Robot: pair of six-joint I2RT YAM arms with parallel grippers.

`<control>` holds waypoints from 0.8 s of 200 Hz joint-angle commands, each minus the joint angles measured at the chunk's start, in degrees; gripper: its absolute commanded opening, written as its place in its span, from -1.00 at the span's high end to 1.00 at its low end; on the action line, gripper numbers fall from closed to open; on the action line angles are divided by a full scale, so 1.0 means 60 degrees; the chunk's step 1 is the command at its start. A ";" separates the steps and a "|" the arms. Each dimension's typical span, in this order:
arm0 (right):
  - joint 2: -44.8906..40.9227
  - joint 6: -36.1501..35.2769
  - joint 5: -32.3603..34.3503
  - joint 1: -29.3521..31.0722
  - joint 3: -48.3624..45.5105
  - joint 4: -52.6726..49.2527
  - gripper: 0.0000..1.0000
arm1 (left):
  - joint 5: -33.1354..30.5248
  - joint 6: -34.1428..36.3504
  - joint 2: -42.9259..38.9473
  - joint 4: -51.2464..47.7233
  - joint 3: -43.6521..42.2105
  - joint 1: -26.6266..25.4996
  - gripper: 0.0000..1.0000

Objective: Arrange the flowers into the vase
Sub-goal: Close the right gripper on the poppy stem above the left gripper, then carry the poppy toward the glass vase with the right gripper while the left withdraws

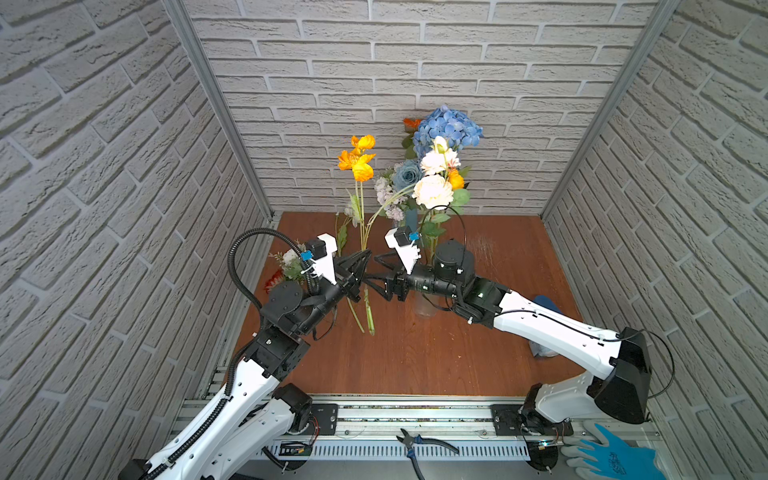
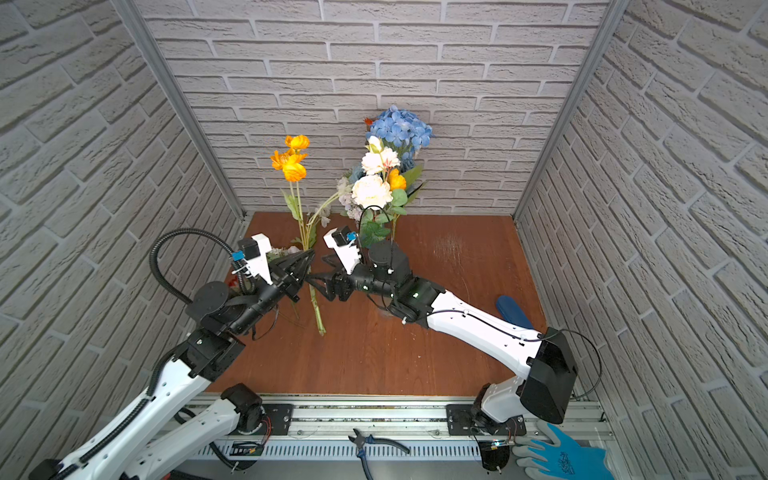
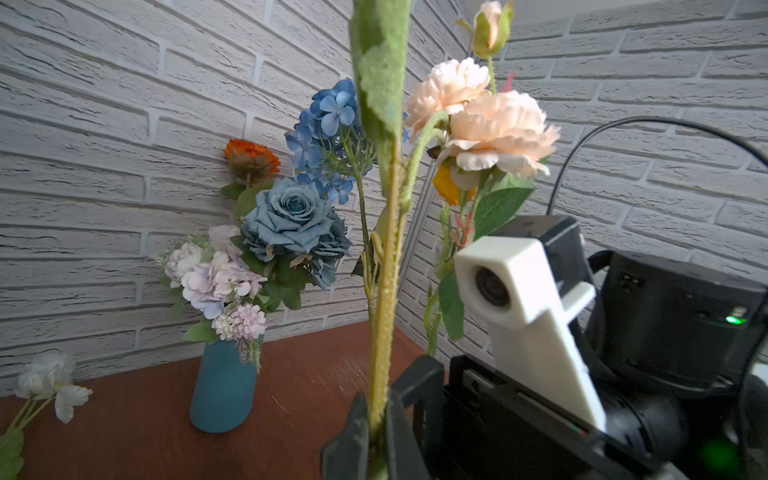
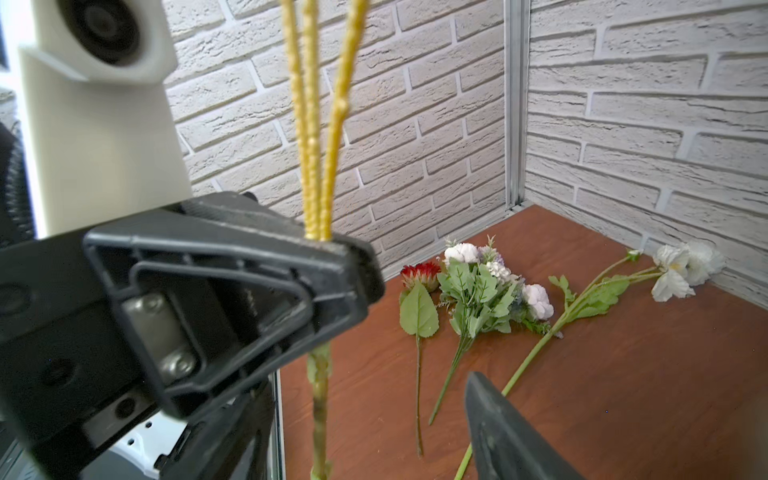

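Note:
The orange-yellow poppies [image 1: 357, 160] [image 2: 293, 160] stand upright in the air, and my left gripper [image 1: 366, 257] [image 3: 377, 411] is shut on their green stems [image 3: 384, 291]. My right gripper [image 1: 371, 271] [image 2: 316, 270] faces it from the right, open, its jaws on either side of the same stem [image 4: 320, 415] below the left gripper, apart from it. The blue vase [image 3: 224, 386] at the back holds blue roses [image 3: 291, 224] and lilac blooms [image 3: 216, 282]. The blue hydrangea [image 1: 446, 129] and peach blooms [image 3: 494, 133] stand beside it.
Loose flowers lie at the table's left: a red one [image 4: 419, 276], a white-lilac bunch [image 4: 482, 286] and a white one [image 4: 681, 270]. A clear glass vessel [image 1: 424, 309] shows under my right arm. Pliers [image 1: 419, 442] and a blue glove [image 1: 611, 457] lie on the front rail.

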 commanded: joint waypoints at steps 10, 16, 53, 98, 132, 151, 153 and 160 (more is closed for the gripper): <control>0.0365 -0.0084 0.0024 0.0060 0.0313 0.0700 -0.12 | 0.0089 0.0301 -0.0071 0.0862 0.0114 -0.0261 1.00; 0.0410 -0.0060 0.0036 0.0060 0.0314 0.0726 -0.12 | 0.0061 0.0311 -0.0084 0.0861 0.0093 -0.0285 1.00; 0.0595 0.0200 -0.0219 0.0060 0.0300 0.1221 0.68 | -0.0068 0.0345 -0.0115 0.0792 0.0023 -0.0321 1.00; 0.0695 -0.0058 -0.0253 0.0071 0.0585 0.0920 0.88 | -0.1460 0.0418 -0.0362 0.0172 -0.0182 -0.0334 -0.97; 0.0986 -0.0898 -0.0081 0.0118 0.1262 -0.0091 0.88 | -0.3847 0.0233 -0.1112 -0.0568 -0.0633 -0.0294 -0.96; 0.1090 -0.1373 0.0140 0.0137 0.1572 -0.0589 0.88 | -0.4772 0.0082 -0.1503 -0.0705 -0.0985 -0.0263 -0.97; 0.1089 -0.1424 0.0159 0.0145 0.1603 -0.0626 0.88 | -0.4848 0.0065 -0.1535 -0.0735 -0.1007 -0.0260 -0.97; 0.1120 -0.1598 0.0217 0.0160 0.1721 -0.0774 0.88 | -0.5153 -0.0053 -0.1626 -0.0875 -0.1083 -0.0232 -0.96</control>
